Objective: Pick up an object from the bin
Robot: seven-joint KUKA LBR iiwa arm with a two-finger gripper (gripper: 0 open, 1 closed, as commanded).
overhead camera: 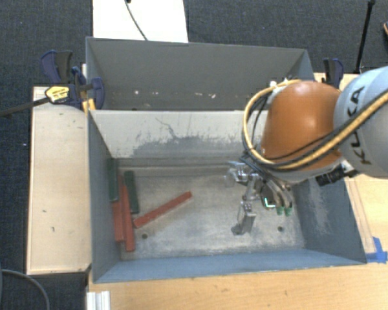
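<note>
Toward the front wall of the bin [200,263], in its right half, the gripper [244,225] hangs low over the bare, scuffed grey floor, well apart from every loose thing. It points down and a little toward the front. Whether it is set wide or narrow cannot be told from this angle, and nothing shows in its grasp.

In the front left corner a long red bar [121,223] lies along the foot of the left wall, running from front to back. It may be two bars pressed side by side; the seam is too faint to be sure. A slimmer red stick [163,210] slants out from beside that bar toward the middle of the floor, its far end raised toward the back wall. Of the loose things this one lies nearest the gripper, though a stretch of bare floor parts them.

Farther back on the left, a dark green bar [132,192] lies just beside the red bar and parallel to it. A second dark green bar [111,181] lies against the left wall.

Above the right side of the bin sits the orange cover [297,118] on the wrist, with cables [253,112] looped round it, and the grey arm [375,108] leads off past the right rim.
</note>
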